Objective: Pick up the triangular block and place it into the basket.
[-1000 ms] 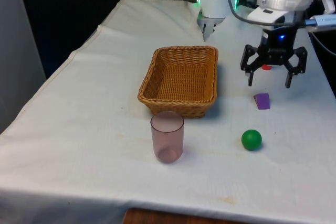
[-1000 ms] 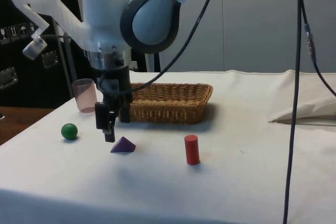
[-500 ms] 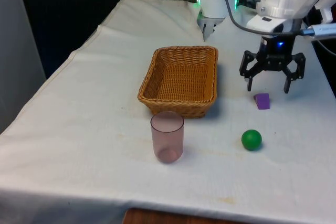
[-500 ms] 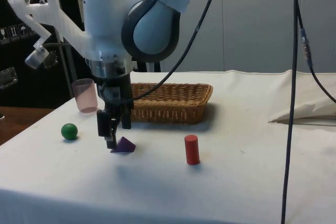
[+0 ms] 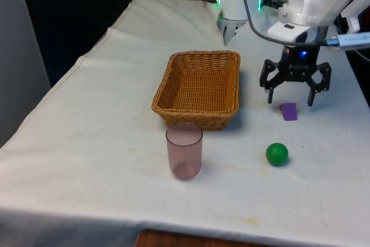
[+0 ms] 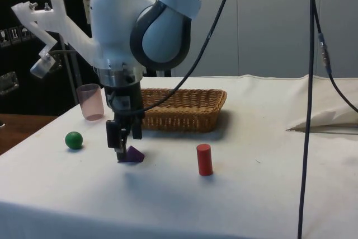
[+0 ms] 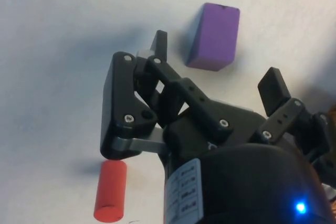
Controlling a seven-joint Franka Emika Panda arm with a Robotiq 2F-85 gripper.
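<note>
White cloth (image 5: 104,120): tool (image 5: 288,97) lower now, wide open, empty, above triangular block (image 5: 288,111).

Triangular block (image 5: 288,111): purple. Basket (image 5: 199,88): tan woven wicker. Ball (image 5: 277,154): green. Cylinder (image 6: 205,159): red. Cup (image 5: 184,150): translucent pink. Gripper (image 5: 295,91): black.

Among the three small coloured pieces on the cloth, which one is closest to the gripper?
The purple triangular block, just beside the open gripper. The red cylinder and green ball lie farther away.
</note>
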